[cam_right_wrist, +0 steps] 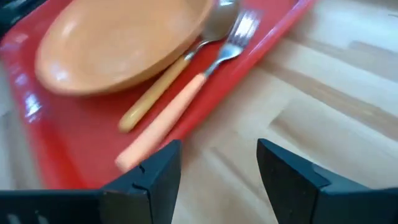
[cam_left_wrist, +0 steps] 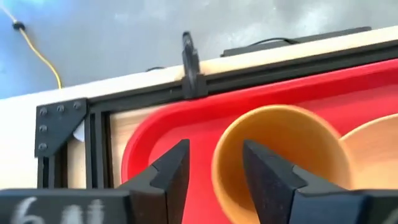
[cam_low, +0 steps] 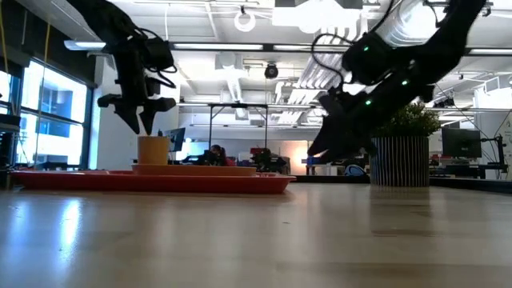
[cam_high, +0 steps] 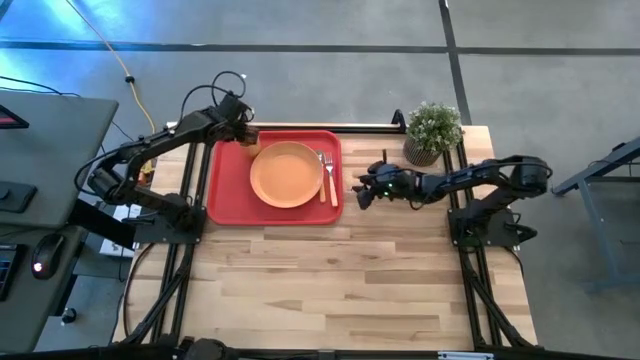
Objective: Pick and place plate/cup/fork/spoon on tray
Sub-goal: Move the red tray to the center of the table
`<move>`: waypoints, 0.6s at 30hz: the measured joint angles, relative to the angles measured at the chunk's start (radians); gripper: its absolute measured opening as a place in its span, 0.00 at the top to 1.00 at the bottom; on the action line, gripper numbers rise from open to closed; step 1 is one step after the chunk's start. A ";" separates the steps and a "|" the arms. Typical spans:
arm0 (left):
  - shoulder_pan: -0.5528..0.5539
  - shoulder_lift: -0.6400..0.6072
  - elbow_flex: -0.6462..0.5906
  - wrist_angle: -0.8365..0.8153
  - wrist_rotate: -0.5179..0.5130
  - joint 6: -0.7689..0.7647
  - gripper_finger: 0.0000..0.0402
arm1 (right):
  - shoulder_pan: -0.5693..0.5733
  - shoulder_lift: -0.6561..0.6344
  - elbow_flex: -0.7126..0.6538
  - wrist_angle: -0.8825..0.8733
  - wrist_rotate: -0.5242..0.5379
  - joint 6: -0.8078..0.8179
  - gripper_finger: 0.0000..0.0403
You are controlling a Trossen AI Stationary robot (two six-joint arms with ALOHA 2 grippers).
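The red tray (cam_high: pixel 225 185) lies at the table's far left. On it lie the orange plate (cam_high: pixel 287 175) and, along the plate's right side, the spoon (cam_right_wrist: pixel 155 93) and the fork (cam_right_wrist: pixel 186 102). The spoon's bowl leans on the plate's rim. The orange-yellow cup (cam_low: pixel 153 150) stands upright in the tray's far left corner. My left gripper (cam_low: pixel 146 128) is open just above the cup's rim (cam_left_wrist: pixel 217 155), fingers pointing down, touching nothing. My right gripper (cam_high: pixel 360 190) is open and empty above the wood just right of the tray, and it also shows in its own wrist view (cam_right_wrist: pixel 219 149).
A potted plant (cam_high: pixel 432 132) stands at the table's far right, behind my right arm. A black frame rail (cam_left_wrist: pixel 186 87) runs along the table's far edge just beyond the tray. Bare wood (cam_high: pixel 330 280) fills the table's near half.
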 joint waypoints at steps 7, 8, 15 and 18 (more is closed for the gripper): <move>-0.114 -0.064 0.014 -0.041 -0.018 0.095 0.64 | -0.049 0.195 0.145 -0.029 -0.068 0.078 0.50; -0.140 -0.078 0.014 -0.055 -0.039 0.102 0.64 | -0.053 0.222 0.165 -0.032 -0.078 0.094 0.50; -0.380 -0.206 -0.019 -0.155 -0.182 0.075 0.64 | -0.057 0.315 0.234 -0.031 -0.129 0.163 0.50; -0.481 -0.257 -0.062 -0.153 -0.127 0.076 0.64 | -0.058 0.314 0.239 -0.047 -0.135 0.163 0.50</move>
